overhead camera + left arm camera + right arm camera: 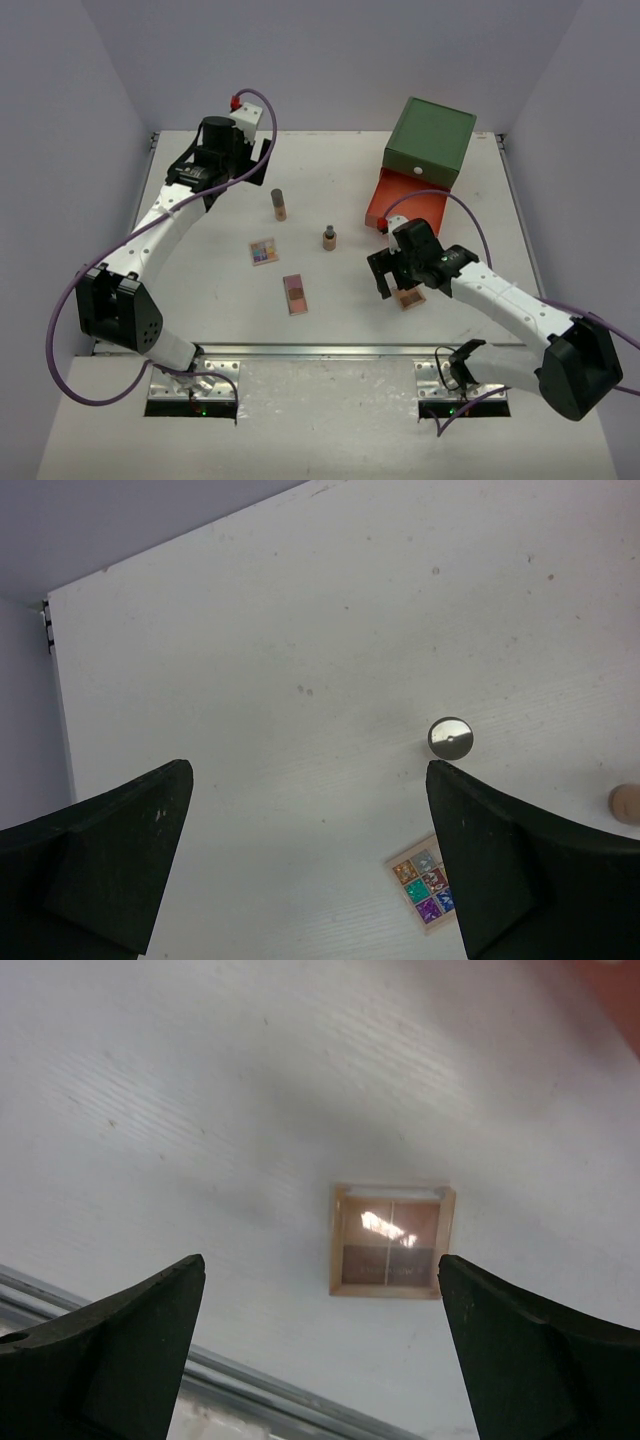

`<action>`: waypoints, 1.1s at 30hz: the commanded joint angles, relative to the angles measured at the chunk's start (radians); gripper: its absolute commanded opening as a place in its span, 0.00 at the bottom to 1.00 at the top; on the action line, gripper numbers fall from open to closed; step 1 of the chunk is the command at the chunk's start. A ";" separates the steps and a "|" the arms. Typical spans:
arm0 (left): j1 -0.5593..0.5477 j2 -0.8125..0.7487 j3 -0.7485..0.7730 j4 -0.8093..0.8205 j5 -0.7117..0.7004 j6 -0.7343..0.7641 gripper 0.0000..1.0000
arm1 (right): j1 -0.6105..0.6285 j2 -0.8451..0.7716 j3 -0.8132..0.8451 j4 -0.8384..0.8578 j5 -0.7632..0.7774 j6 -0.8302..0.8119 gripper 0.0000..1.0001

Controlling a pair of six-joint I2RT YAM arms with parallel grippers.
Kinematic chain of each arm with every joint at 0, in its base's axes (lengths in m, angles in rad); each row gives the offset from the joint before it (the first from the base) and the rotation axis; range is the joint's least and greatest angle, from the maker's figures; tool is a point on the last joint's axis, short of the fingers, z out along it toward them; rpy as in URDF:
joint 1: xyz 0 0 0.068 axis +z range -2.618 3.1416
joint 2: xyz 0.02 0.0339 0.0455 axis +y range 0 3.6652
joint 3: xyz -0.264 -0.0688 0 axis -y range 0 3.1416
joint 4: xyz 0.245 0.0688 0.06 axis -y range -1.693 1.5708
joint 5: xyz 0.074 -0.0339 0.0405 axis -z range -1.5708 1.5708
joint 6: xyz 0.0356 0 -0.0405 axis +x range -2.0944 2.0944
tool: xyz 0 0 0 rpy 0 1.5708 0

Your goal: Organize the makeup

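Observation:
The makeup lies scattered on the white table. A tall tan tube (pixel 279 205) and a short tan tube (pixel 329 237) stand upright. A multicolour palette (pixel 264 250), a pink-brown palette (pixel 295 294) and a small square brown palette (pixel 410 298) lie flat. My right gripper (pixel 395 278) hovers open just above the square palette (pixel 390 1240), which lies loose on the table ahead of the right gripper (pixel 320 1260). My left gripper (pixel 257 158) is open and empty at the far left. Its view shows the left gripper (pixel 308 770), the tall tube's top (pixel 450 738) and the multicolour palette (pixel 424 888).
A green drawer box (pixel 430 140) stands at the back right with its orange drawer (pixel 405 205) pulled out toward the right gripper. Grey walls close in the table on three sides. A metal rail (pixel 250 1390) runs along the near edge.

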 commanded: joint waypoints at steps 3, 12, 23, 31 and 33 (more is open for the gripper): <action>0.011 -0.009 0.000 0.031 0.001 0.007 1.00 | 0.002 0.029 -0.017 -0.106 0.046 -0.061 0.99; 0.012 -0.030 -0.006 0.036 -0.008 0.017 1.00 | -0.005 0.263 0.027 -0.075 0.067 0.015 0.99; 0.012 -0.036 -0.013 0.037 -0.011 0.016 1.00 | -0.113 0.317 -0.022 -0.002 0.076 0.101 0.99; 0.012 -0.036 -0.013 0.039 -0.020 0.022 1.00 | -0.135 0.380 -0.052 0.067 0.008 0.070 0.99; 0.011 -0.036 -0.011 0.039 -0.023 0.023 1.00 | -0.135 0.399 -0.038 0.068 -0.024 0.054 0.94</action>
